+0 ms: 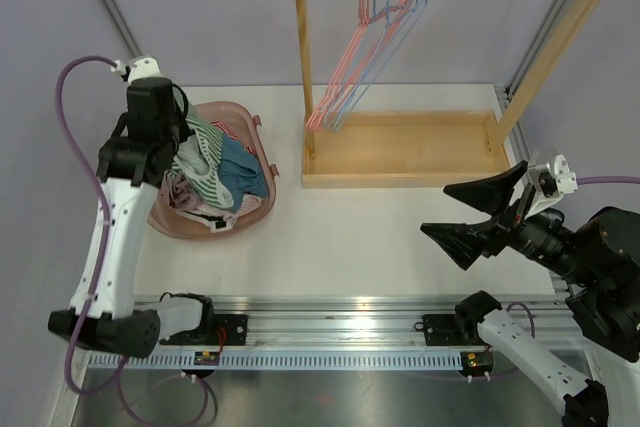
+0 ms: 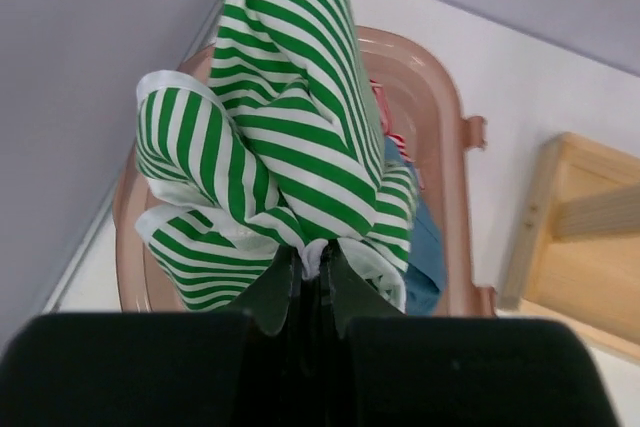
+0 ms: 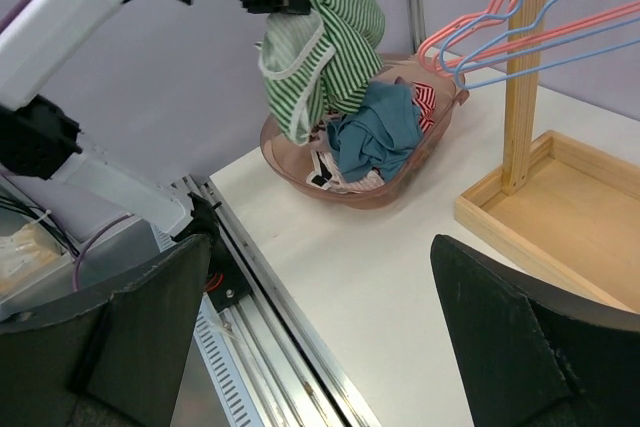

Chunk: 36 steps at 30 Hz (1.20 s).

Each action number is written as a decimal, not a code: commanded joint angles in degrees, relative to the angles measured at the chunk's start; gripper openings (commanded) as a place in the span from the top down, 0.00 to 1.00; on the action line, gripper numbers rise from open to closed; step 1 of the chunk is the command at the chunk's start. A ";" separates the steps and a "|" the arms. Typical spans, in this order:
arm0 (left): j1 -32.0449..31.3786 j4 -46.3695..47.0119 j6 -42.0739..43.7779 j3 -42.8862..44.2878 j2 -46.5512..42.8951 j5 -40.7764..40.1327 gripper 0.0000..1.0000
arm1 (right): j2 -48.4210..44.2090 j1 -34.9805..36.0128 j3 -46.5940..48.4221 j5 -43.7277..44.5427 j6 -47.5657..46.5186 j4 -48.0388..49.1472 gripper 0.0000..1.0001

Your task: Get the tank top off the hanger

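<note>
The tank top [image 1: 207, 150], green-and-white striped, hangs bunched from my left gripper [image 1: 186, 139] above the pink laundry basket [image 1: 215, 234]. In the left wrist view the jaws of the left gripper [image 2: 318, 259] are shut on a white fold of the tank top [image 2: 285, 147]. The right wrist view shows the tank top [image 3: 325, 47] dangling over the basket [image 3: 300, 172]. Pink and blue wire hangers [image 1: 360, 57] hang bare on the wooden rack's rail. My right gripper [image 1: 437, 210] stands wide open over the table's right side, holding nothing [image 3: 320, 267].
The basket holds other clothes, among them a blue garment [image 1: 243, 172]. The wooden rack [image 1: 400, 152] with its tray base stands at the back right. A metal rail [image 1: 350, 312] runs along the near table edge.
</note>
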 commanded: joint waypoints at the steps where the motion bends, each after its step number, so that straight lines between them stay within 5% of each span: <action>1: 7.11 4.34 5.25 3.37 9.86 12.04 1.00 | 1.22 0.30 -0.26 -1.73 0.30 3.45 0.00; 15: 15.29 7.50 -2.57 -4.44 40.02 25.60 1.00 | -1.15 0.30 -7.11 -5.69 1.79 7.40 0.00; 23: 15.47 6.98 -3.98 -6.73 40.58 20.95 0.98 | -4.05 0.30 -8.61 -4.64 1.00 6.09 0.01; 24: 15.47 6.62 -4.07 -6.47 40.23 21.21 0.88 | -4.14 0.30 -8.70 -4.20 1.09 5.56 0.00; 27: 15.47 6.97 -4.07 -6.02 35.32 22.44 0.81 | -4.14 0.30 -8.26 2.46 2.23 2.40 0.00; 30: 15.38 6.71 -3.63 -5.41 28.90 23.32 0.61 | -3.70 0.30 -7.56 13.62 3.63 -1.02 0.01; 31: 15.38 6.71 -3.54 -5.32 27.32 23.41 0.44 | -3.70 0.30 -7.47 16.34 3.81 -1.82 0.00; 36: 15.38 5.75 -2.58 -5.15 15.21 21.65 0.12 | -3.79 0.30 -6.33 29.54 3.90 -5.42 0.01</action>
